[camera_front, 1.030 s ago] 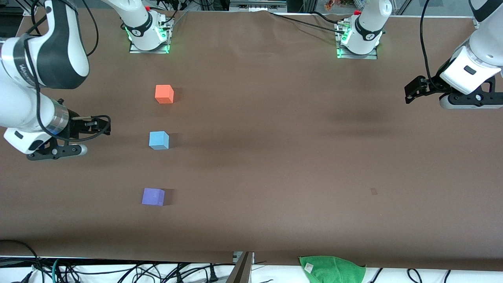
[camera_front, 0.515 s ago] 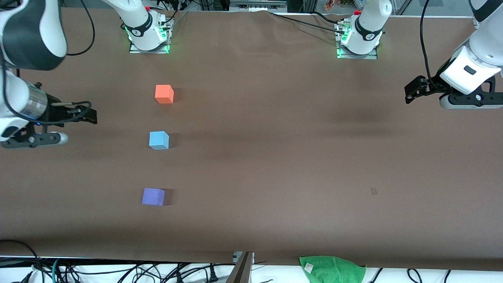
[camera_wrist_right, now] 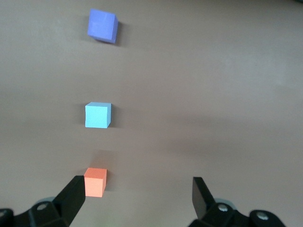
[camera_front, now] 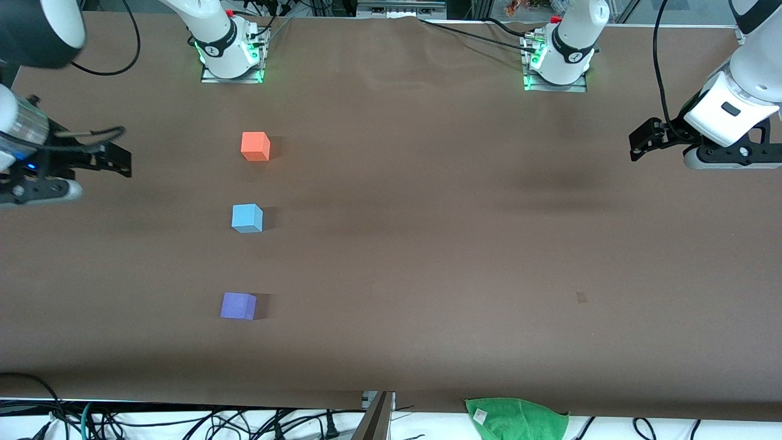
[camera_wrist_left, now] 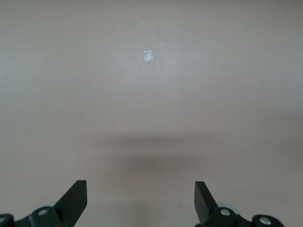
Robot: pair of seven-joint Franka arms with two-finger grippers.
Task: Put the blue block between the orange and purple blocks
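3 small matte cubes with plain, sharp-edged faces are sitting in a loose row on the brown, cloth-like table cover (camera_front: pixel 427 244), toward the right arm's end of the table. Lying between the other 2 is the blue block (camera_front: pixel 247 218), a light sky-blue cube, with the orange block (camera_front: pixel 255 146) farther from the front camera and the purple block (camera_front: pixel 238 306) nearer to it; all 3 are standing well apart, none touching. Hovering over the table edge at the right arm's end is the right gripper (camera_front: pixel 116 160), its black fingers spread wide and holding nothing, well clear of the cubes; its wrist view is showing the same 3 cubes lined up past the open fingertips (camera_wrist_right: pixel 73 196). Waiting over the table's other end is the left gripper (camera_front: pixel 641 142), also spread wide and empty, with only bare cover and a small pale patch (camera_wrist_left: pixel 148 56) under it. Resting at the table's front edge is a crumpled green cloth (camera_front: pixel 516 418) of towelling texture, while black cables (camera_front: pixel 183 421) are trailing below the edge. Nothing is standing between either gripper and the cubes.
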